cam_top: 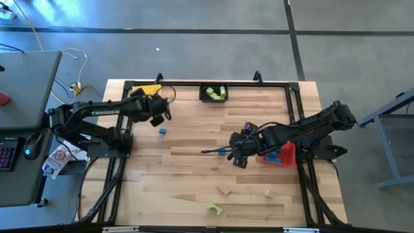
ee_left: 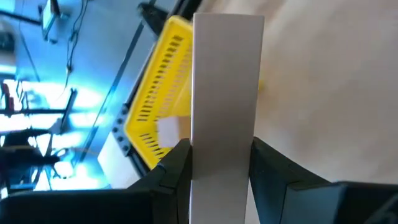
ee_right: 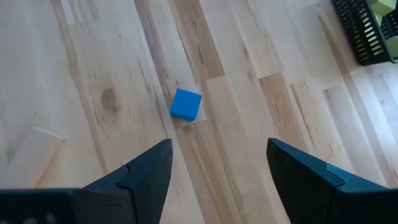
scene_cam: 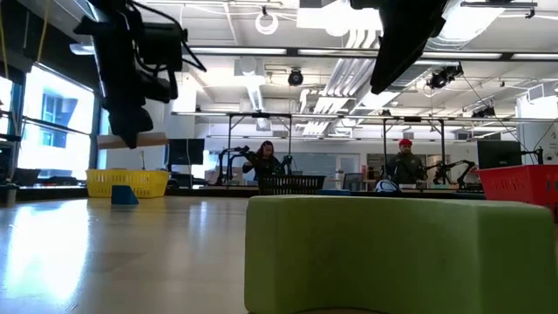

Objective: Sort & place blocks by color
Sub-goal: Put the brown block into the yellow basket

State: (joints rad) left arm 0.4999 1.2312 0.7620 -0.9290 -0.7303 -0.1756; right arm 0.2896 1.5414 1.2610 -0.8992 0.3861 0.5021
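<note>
My left gripper (cam_top: 160, 111) hangs beside the yellow bin (cam_top: 145, 88), shut on a pale tan wooden bar (ee_left: 227, 87). A blue block (cam_top: 162, 131) lies on the table just near of it. My right gripper (ee_right: 217, 149) is open at mid-table over a blue cube (ee_right: 186, 104), which rests flat on the wood ahead of its fingers, untouched. Two tan blocks (cam_top: 224, 189) (cam_top: 268, 193) and a green block (cam_top: 214, 208) lie toward the near edge. The green block (scene_cam: 392, 253) fills the low view's foreground. My left gripper pinches the tan bar between its two fingers (ee_left: 177, 168), gripping the long sides near its middle. The bar lies across the fingers and sticks out on both sides of them. In the low view the bar (scene_cam: 131, 139) is lifted clear of the table.
A black bin (cam_top: 213, 92) with green blocks stands at the far edge. A red bin (cam_top: 283, 155) sits under my right arm. Black frame rails run along the table's edges. People stand in the room beyond the table.
</note>
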